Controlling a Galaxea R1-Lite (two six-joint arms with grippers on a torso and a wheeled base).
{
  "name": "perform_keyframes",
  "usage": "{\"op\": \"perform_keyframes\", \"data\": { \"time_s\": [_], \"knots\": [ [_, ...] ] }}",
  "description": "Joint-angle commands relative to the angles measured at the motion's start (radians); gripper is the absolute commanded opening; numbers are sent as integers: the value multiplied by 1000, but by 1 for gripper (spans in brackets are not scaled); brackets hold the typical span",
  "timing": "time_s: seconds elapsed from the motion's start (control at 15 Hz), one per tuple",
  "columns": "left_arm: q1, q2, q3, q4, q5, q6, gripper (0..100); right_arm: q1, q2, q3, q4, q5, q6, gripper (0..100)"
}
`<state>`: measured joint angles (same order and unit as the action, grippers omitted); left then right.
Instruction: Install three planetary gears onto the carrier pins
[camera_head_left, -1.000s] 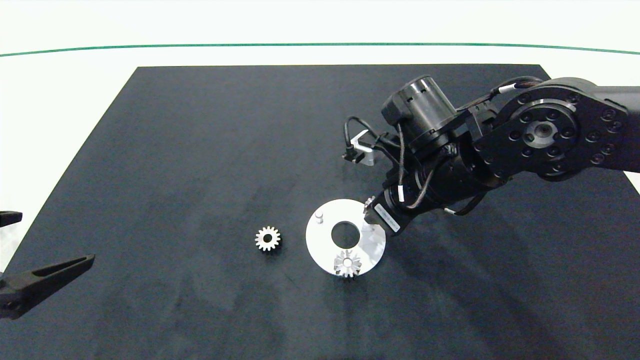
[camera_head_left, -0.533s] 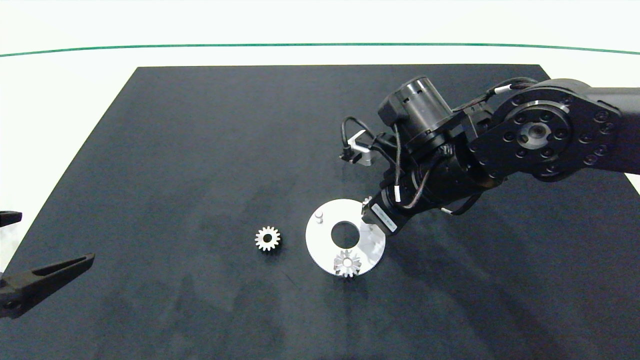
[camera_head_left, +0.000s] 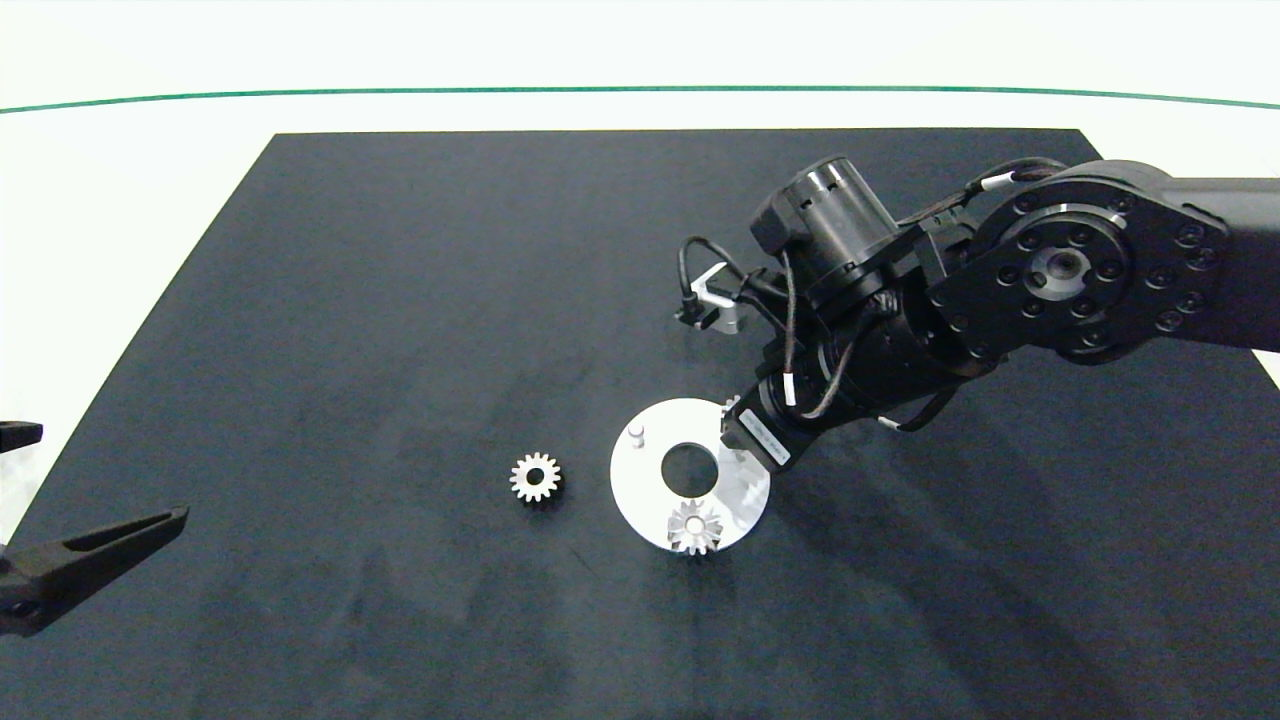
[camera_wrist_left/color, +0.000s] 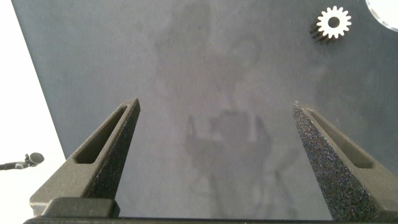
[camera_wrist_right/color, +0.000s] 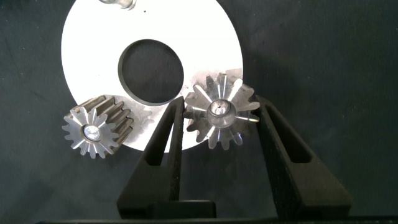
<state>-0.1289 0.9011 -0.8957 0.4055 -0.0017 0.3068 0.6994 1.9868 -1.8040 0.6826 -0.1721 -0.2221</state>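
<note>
The white carrier disc lies on the black mat. One planetary gear sits on a pin at the disc's near edge. One carrier pin stands bare on the disc's left side. My right gripper is letting go of a second gear at the disc's right side, with a shiny pin tip showing through its bore. A third gear lies flat on the mat left of the disc. My left gripper stands open near the mat's left edge.
The black mat covers most of the white table. The right arm's wrist and cables hang over the area behind and right of the disc. A green line crosses the table at the far side.
The right arm has shifted slightly left, carrying its gear with it over the disc. The left arm, the disc and the other two gears have not moved.
</note>
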Motion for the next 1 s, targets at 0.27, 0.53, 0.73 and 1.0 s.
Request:
{"op": "perform_keyframes", "data": {
  "time_s": [0.27, 0.53, 0.73, 1.0],
  "knots": [
    [0, 1, 0, 3, 2, 2, 100, -1, -2, -1, 5, -1, -2, 100],
    [-1, 1, 0, 3, 0, 2, 100, 0, -5, -5, 6, 0, -2, 100],
    [0, 1, 0, 3, 0, 2, 100, 8, -108, -18, 9, 6, 9, 100],
    [-3, 13, 3, 3, 0, 2, 100, -161, -419, 219, 26, 13, 27, 100]
  ]
}}
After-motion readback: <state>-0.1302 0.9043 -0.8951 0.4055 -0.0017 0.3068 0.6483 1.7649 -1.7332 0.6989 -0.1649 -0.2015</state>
